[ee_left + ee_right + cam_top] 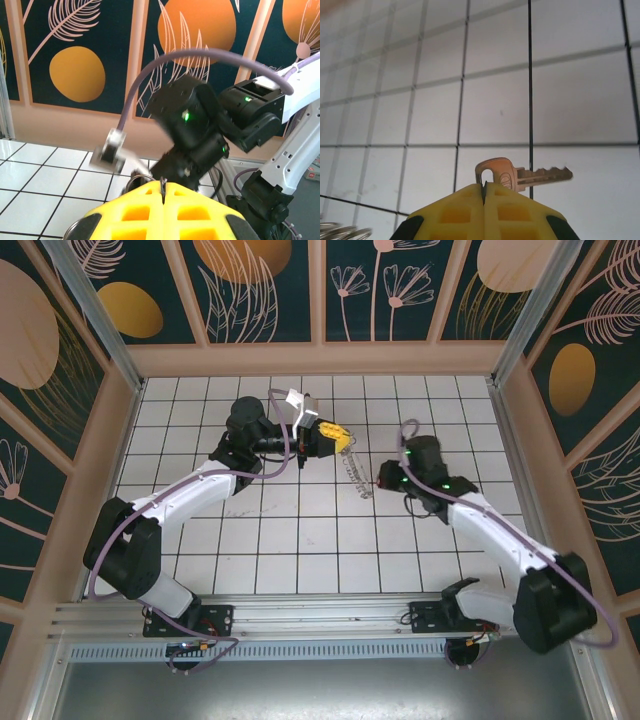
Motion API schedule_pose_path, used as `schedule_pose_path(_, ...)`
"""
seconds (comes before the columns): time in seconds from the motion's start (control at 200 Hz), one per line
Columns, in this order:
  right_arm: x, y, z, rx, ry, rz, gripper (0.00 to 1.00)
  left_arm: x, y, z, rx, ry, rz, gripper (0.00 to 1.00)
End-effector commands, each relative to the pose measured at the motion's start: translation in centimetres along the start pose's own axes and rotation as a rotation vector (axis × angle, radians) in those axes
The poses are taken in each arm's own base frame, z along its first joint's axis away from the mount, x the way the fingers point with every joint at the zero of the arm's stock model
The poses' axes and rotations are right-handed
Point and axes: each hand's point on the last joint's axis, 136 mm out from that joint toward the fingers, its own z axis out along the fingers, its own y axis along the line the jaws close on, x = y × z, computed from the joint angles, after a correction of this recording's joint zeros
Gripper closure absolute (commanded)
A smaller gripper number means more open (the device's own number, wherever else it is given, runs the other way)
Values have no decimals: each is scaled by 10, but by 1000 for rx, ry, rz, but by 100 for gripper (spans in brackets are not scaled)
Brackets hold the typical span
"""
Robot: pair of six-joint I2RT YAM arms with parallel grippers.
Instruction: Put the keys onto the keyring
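Right wrist view: right hand grips key over tiled table; left hand grips dangling keyring.

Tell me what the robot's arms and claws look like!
The left arm and right arm are white with chunky black joints and looping purple cables. The left claw and right claw have yellow fingers with square holes.

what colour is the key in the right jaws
Brassy gold-tan; the key shows best in the right wrist view.
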Motion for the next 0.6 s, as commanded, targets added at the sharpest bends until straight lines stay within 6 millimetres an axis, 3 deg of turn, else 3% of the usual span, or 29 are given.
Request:
schedule_pose_path(0.0, -22, 27, -25, -257, -103, -84, 100, -22, -15, -1, 34, -29, 73, 100)
schedule_pose_path(0.29, -44, 50, -78, -559, -236, -167, 100, -21, -14, -1, 35, -27, 66, 100)
schedule_pose_path(0.596, -43, 70, -99, -678, -255, -229, 100, -20, -14, -1, 34, -20, 67, 100)
